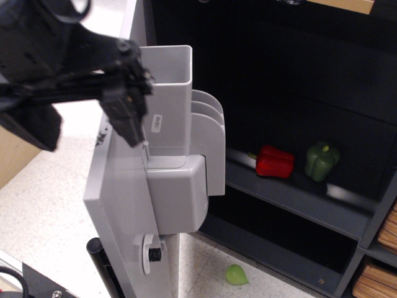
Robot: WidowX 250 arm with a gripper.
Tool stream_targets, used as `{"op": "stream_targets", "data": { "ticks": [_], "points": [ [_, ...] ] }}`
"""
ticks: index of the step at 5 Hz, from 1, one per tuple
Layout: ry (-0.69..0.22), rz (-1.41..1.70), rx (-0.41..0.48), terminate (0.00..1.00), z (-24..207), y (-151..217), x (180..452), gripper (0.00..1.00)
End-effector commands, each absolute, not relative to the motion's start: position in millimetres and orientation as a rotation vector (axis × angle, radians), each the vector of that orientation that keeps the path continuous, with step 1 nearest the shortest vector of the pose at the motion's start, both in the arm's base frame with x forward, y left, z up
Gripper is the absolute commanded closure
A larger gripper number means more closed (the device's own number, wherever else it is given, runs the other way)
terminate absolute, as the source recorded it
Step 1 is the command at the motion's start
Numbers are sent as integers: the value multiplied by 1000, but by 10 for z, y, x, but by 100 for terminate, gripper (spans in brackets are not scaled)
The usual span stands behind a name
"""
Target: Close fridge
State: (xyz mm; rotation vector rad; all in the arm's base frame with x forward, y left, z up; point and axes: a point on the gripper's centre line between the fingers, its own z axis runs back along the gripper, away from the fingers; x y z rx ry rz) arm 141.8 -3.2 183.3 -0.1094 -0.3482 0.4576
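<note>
The claw (87,118), seemingly open and empty, should push the fridge (121,186) door's outer face steadily shut.

The floor (43,198) is a pale, speckled surface running under the whole scene. A small light-green object (236,274) lies on it, just in front of the fridge's (118,205) lowest dark shelf and right of the open door's bottom edge. A black post (100,261) stands near the door's lower corner. Black cables (9,279) lie at the bottom left
</note>
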Motion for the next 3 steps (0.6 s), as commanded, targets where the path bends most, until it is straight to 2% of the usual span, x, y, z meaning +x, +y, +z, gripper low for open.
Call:
{"op": "stream_targets", "data": {
  "ticks": [1,3],
  "points": [
    [-322,510,-133,0,1743,-200,1690,0],
    [-325,516,-118,0,1659,-627,2007,0]
  ]
}}
